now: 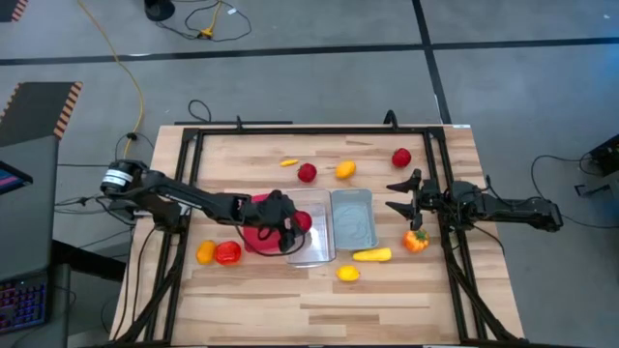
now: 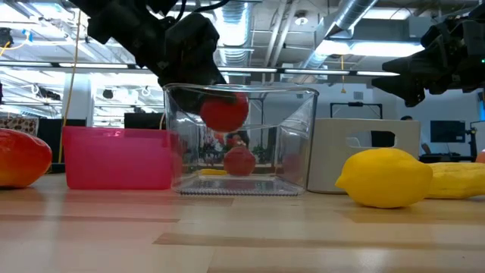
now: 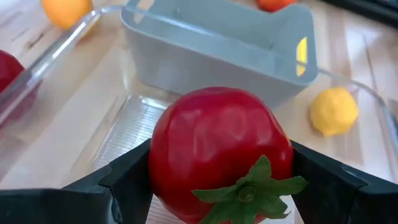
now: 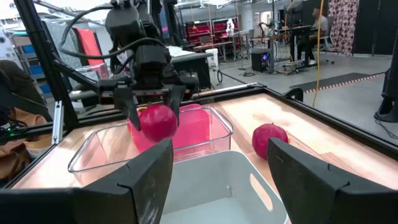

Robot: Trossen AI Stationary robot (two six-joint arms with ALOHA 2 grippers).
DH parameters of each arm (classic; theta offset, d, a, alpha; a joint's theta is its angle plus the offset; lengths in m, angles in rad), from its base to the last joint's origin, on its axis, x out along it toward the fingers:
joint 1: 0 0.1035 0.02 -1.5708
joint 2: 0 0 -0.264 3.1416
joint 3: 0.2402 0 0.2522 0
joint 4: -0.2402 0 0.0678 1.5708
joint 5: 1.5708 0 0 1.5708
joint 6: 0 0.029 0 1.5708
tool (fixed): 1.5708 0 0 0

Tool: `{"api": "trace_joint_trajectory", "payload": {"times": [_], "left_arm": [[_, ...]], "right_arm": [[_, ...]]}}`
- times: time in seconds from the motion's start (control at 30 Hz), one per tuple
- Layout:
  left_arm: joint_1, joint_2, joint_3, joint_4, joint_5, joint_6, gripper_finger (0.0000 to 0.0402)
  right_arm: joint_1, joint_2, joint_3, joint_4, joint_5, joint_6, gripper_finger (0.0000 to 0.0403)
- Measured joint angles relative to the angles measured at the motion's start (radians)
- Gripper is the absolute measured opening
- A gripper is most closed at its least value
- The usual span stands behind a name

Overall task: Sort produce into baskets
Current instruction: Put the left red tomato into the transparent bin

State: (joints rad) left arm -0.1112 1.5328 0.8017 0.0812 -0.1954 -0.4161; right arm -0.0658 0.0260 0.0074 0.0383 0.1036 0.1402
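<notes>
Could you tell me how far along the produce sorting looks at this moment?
Barely begun. No produce shows inside the pale blue bin. In hand: the left gripper holds a red tomato above the clear bin. The right gripper waits open beside the pale blue bin. The rest, including the lemon, lies loose.

High view: straight down over the whole table [image 1: 319, 300], both arms included. Low view: at tabletop level, close to the clear bin [image 2: 241, 140], facing across into the room. Left wrist view: very near a red tomato [image 3: 219, 149], angled down into that same clear bin. Right wrist view: low over the pale blue bin [image 4: 214, 186], facing the opposite arm. Shared by all four: tomato and clear bin.
</notes>
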Motion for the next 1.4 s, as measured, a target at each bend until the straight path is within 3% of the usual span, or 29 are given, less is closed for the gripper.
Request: {"api": "trace_joint_trajectory", "payload": {"times": [1.27, 1.4], "left_arm": [[0.002, 0.007, 0.0, -0.002, 0.052, 0.061, 0.0294], [0.002, 0.007, 0.0, -0.002, 0.053, 0.056, 0.0311]], "right_arm": [[0.0, 0.0, 0.0, 0.0, 0.0, 0.0, 0.0286], [0.0, 0.0, 0.0, 0.0, 0.0, 0.0, 0.0286]]}}
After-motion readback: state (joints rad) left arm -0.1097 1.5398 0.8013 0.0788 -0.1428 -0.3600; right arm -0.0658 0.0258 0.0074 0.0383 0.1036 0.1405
